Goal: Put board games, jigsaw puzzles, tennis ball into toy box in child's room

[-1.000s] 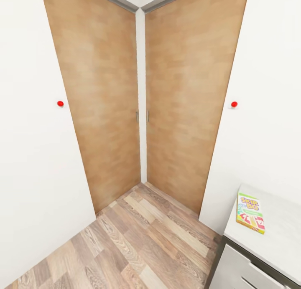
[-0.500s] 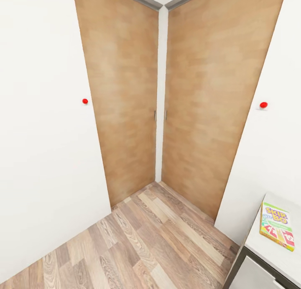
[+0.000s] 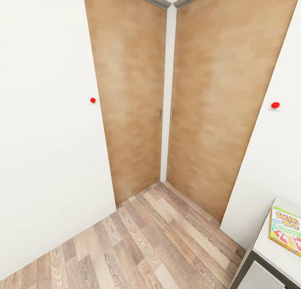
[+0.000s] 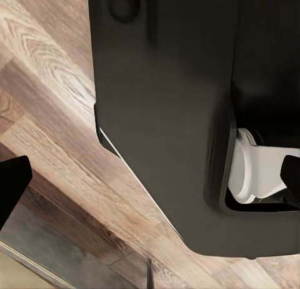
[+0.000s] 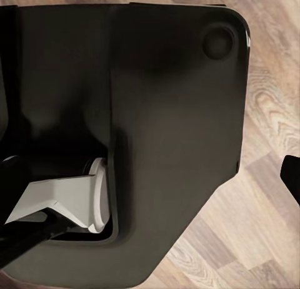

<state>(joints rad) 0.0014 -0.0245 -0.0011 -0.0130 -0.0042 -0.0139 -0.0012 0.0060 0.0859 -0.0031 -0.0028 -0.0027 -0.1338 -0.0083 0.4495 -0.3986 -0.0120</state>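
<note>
The robot faces a corner of the child's room. Two tall wooden doors (image 3: pixel 167 101) meet there, with white walls (image 3: pixel 46 134) on both sides. Each wall has a small red button (image 3: pixel 92 100). The wood-plank floor (image 3: pixel 146 243) runs out below.

At the lower right edge of the head view sits one board game (image 3: pixel 286 234). It is a flat green box with purple letters on top and red and orange panels lower down. It lies flat on the white counter (image 3: pixel 271 255), close to that counter's near corner, and the picture cuts off part of it. Its long side seems to run away from the robot, toward the wall.

The game is off to the robot's right, so I think the right arm is the nearer one. The robot would likely need to turn right first to bring the box in front of it.

Each wrist view looks down at the robot's own dark body (image 4: pixel 169 114) over the floor. Dark tips poke in at the picture edges, but I cannot tell if either arm's jaws are open or closed. Nothing seems to be held.
</note>
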